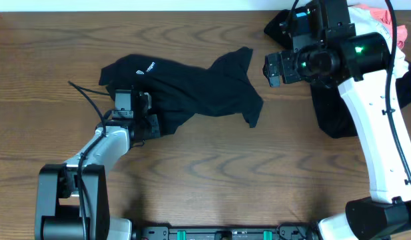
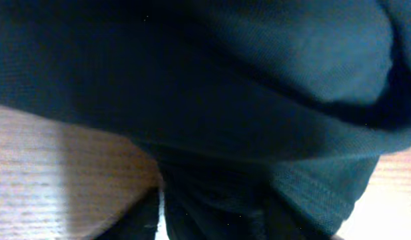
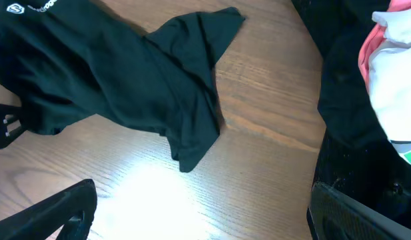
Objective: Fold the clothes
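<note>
Reaching across the table (image 1: pixel 258 173), our left gripper (image 1: pixel 149 119) sits at the near-left edge of the black shirt (image 1: pixel 192 90), which lies spread over the middle with its white logo (image 1: pixel 138 69) at the far left. Cloth bunches between the jaws, but we cannot tell whether they clamp it. Our right gripper (image 1: pixel 275 69) hangs with its 2 fingers wide apart, holding nothing, right of that shirt and beside the far-right heap (image 1: pixel 335 117) of black, white and coral-pink clothes.
</note>
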Tool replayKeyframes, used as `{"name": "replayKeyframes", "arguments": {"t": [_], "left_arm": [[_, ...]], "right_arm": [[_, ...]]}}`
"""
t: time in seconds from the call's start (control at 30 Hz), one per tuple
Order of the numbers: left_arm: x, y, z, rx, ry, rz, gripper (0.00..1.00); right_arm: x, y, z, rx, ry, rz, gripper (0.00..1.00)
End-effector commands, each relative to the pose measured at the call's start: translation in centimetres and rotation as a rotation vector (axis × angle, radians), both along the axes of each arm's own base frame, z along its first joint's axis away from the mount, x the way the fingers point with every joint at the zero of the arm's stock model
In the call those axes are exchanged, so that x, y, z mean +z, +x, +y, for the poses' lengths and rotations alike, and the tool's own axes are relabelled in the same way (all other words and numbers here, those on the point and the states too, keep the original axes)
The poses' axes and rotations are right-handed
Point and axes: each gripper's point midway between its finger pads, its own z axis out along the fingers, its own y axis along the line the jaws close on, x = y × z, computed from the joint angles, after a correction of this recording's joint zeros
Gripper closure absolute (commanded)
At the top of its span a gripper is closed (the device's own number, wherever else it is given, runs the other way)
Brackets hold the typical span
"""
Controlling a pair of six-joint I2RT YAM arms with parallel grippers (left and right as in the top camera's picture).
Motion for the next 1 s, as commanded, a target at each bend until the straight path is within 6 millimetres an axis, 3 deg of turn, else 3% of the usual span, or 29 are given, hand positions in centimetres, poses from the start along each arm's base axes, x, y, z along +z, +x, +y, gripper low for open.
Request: {"name": "replayKeyframes", "arguments": {"t": [0.0, 0.03, 0.2, 0.4, 0.5, 0.6, 0.87, 0.97], "left_arm": [[-0.5, -0.5, -0.5, -0.014, -0.021, 0.026, 0.86], [-0.5, -0.7, -0.7, -0.019, -0.033, 0.032, 0.94], [0.5, -1.4, -0.6, -0.017, -0.031, 0.05, 0.94], [6.1, -1.6, 3.6, 0.078, 0.193, -0.003, 0.94], [8.7, -2.8, 5.6, 0.128, 0.293, -0.019, 0.94], [10.1, -4.2, 6.8, 0.182, 0.344, -0.016, 0.94], [9.1, -8.4, 7.1, 0.323, 0.314, 0.151, 0.94], [9.0, -8.8, 7.2, 0.342, 0.312, 0.173, 0.94]], "right_arm": [[0.3, -0.1, 0.4, 0.019, 0.004, -0.008, 0.01], [0.3, -0.1, 0.4, 0.019, 0.004, -0.008, 0.01], [0.3, -0.1, 0.3, 0.019, 0.003, -0.008, 0.01], [0.3, 0.0, 0.4, 0.019, 0.004, -0.011, 0.01], [0.3, 0.0, 0.4, 0.019, 0.004, -0.011, 0.01], [0.3, 0.0, 0.4, 0.019, 0.005, -0.012, 0.01], [0.5, 0.0, 1.2, 0.045, 0.047, -0.012, 0.01], [0.5, 0.3, 3.3, 0.158, 0.092, -0.045, 0.01]]}}
